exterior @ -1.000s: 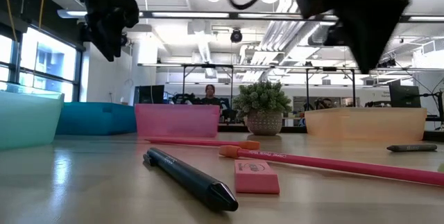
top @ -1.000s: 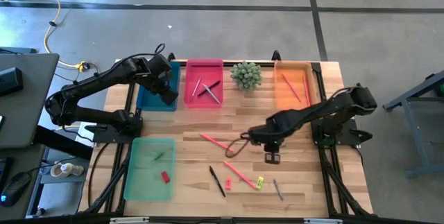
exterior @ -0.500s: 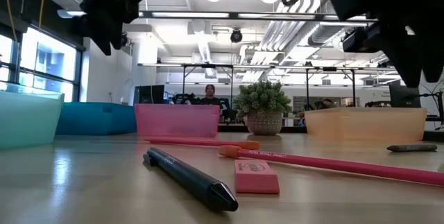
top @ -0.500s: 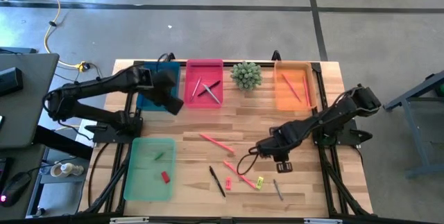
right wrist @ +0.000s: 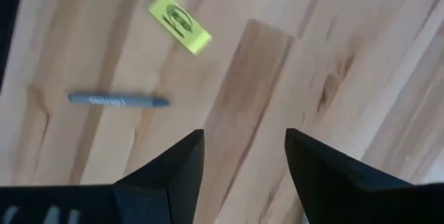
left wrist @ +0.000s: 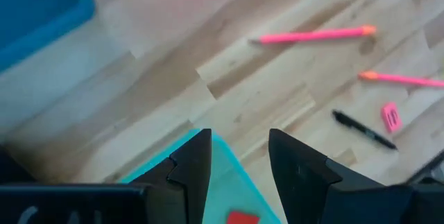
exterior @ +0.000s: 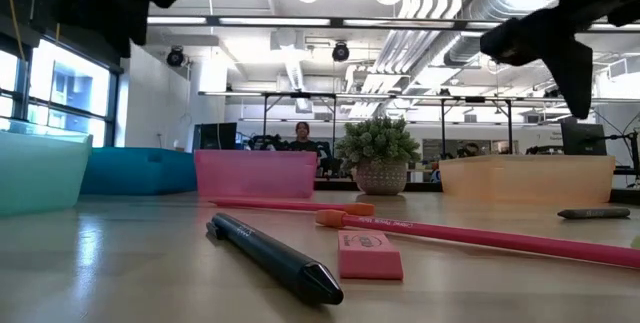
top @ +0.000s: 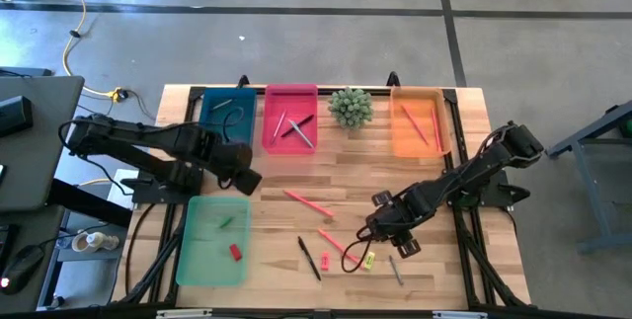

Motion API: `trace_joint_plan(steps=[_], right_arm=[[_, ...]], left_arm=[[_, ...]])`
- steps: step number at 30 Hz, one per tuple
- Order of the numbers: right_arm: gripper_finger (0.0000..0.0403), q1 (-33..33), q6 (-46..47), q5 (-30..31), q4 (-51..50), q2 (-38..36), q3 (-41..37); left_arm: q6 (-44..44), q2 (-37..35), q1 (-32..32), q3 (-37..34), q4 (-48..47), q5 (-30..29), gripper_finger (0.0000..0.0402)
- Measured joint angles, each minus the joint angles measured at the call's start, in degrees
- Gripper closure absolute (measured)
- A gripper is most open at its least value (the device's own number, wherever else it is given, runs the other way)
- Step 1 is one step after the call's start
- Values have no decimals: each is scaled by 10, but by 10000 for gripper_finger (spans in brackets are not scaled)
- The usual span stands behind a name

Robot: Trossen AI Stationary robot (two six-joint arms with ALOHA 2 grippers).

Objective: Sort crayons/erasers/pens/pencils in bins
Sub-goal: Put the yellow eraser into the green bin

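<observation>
My left gripper (top: 242,177) hangs open and empty over the far edge of the pale-green bin (top: 197,260), which holds a green stick (top: 227,222) and a red eraser (top: 235,252). My right gripper (top: 405,244) is open above bare wood. The yellow eraser (right wrist: 179,21) and a grey crayon (right wrist: 118,100) lie flat just ahead of it. Two pink sticks (top: 309,201) (top: 341,247), a black pen (top: 309,258) and a pink-red eraser (top: 325,262) lie on the table between the arms.
The teal-blue bin (top: 225,121), the pink bin (top: 290,117) and the orange bin (top: 417,119) line the far edge, with a small potted plant (top: 350,108) between the pink and orange ones. In the low view the pen (exterior: 275,258) and the eraser (exterior: 370,255) lie nearest.
My left gripper has swung from above the teal-blue bin toward the near edge and now hangs over the pale-green bin's far edge, rolling as it went. My right gripper has moved toward the near edge, closer to the yellow eraser and the grey crayon, and has rolled.
</observation>
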Motion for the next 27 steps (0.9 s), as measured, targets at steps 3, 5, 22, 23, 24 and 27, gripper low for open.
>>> trace_joint_plan(steps=[3,5,22,23,24,27], right_arm=[[208,12,0,18,7,0,17],[208,18,5,32,10,0,35],[208,19,76,107,20,0,116],[208,19,80,107,20,0,116],[208,19,83,107,20,0,116],[208,19,101,107,21,0,116]], left_arm=[[-21,0,-35,0,1,-8,270],[-32,0,-55,0,1,-13,270],[-53,0,-170,0,1,-32,270],[-53,0,-172,0,2,-34,270],[-53,0,-172,0,2,-36,270],[-53,0,-172,0,2,-43,270]])
